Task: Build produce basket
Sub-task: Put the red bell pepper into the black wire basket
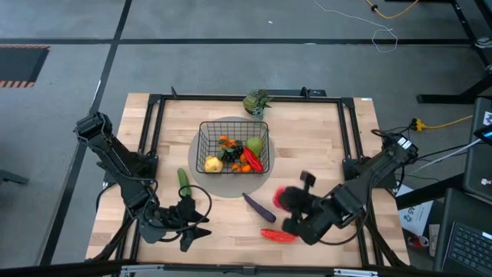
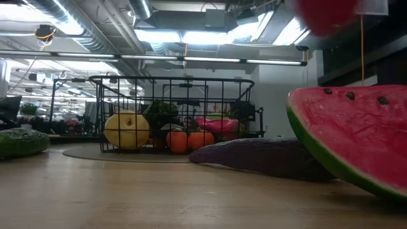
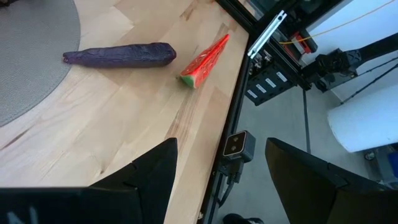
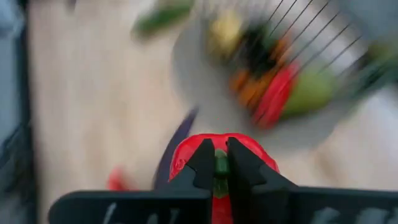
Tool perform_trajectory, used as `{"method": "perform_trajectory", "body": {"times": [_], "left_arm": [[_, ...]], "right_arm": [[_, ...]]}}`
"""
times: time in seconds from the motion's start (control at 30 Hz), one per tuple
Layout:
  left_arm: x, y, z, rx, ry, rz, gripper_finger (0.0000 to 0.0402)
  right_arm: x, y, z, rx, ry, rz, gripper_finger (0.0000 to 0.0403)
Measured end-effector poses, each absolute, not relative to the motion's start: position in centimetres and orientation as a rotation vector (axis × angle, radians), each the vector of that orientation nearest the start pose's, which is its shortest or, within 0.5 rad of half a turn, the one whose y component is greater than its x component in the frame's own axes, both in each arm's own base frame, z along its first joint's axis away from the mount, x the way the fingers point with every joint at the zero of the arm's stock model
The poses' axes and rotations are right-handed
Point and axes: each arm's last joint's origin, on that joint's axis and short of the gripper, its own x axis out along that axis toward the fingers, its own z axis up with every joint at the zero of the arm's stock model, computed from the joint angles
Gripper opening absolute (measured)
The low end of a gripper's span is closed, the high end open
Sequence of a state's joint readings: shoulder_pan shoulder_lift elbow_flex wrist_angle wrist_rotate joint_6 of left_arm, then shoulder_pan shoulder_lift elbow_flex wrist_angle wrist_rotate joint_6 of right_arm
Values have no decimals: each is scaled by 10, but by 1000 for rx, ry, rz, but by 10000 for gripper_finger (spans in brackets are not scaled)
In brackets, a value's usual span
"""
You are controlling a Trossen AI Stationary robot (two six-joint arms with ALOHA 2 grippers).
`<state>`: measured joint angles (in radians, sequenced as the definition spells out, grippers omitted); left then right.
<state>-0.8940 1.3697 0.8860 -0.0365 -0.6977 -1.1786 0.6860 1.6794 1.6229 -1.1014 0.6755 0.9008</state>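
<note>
On the left, our left gripper (image 1: 194,225) waits near the table's front edge with its fingers spread and nothing between them. Just beyond it a green cucumber (image 1: 184,181) lies on the wood, beside the round grey mat (image 1: 231,188).

In the middle, the basket (image 1: 206,137) sits on that mat and already holds a yellow pear (image 1: 213,163), orange pieces (image 1: 227,143), a green pear (image 1: 254,144) and a red pepper (image 1: 253,160). A leafy bunch (image 1: 257,101) rests behind it at the far rail.

Further right, a purple eggplant (image 1: 256,205) and a watermelon slice (image 1: 278,235) lie on the table near the front.

Above them, our right gripper (image 4: 219,163) pinches a red pepper (image 4: 217,149) by its green stem, held off the table to the right of the eggplant and beyond the slice.

We judge the grip thin: only the stem is caught, so a quick swing toward the basket could let the pepper twist free and drop short onto the mat. Coming in low, we could also clip the wire rim and push the basket off its mat, or land on the pear.
</note>
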Motion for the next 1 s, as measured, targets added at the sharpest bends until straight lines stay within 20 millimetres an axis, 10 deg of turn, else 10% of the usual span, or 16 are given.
{"method": "perform_trajectory", "body": {"times": [0.27,0.77,1.0], "left_arm": [[196,-215,257,-809,419,48,240],[196,-215,257,-805,419,46,240],[196,-215,257,-804,419,46,240]], "right_arm": [[295,170,362,4,488,-582,11],[380,70,398,56,232,-301,11],[418,17,379,130,173,-218,18]]}}
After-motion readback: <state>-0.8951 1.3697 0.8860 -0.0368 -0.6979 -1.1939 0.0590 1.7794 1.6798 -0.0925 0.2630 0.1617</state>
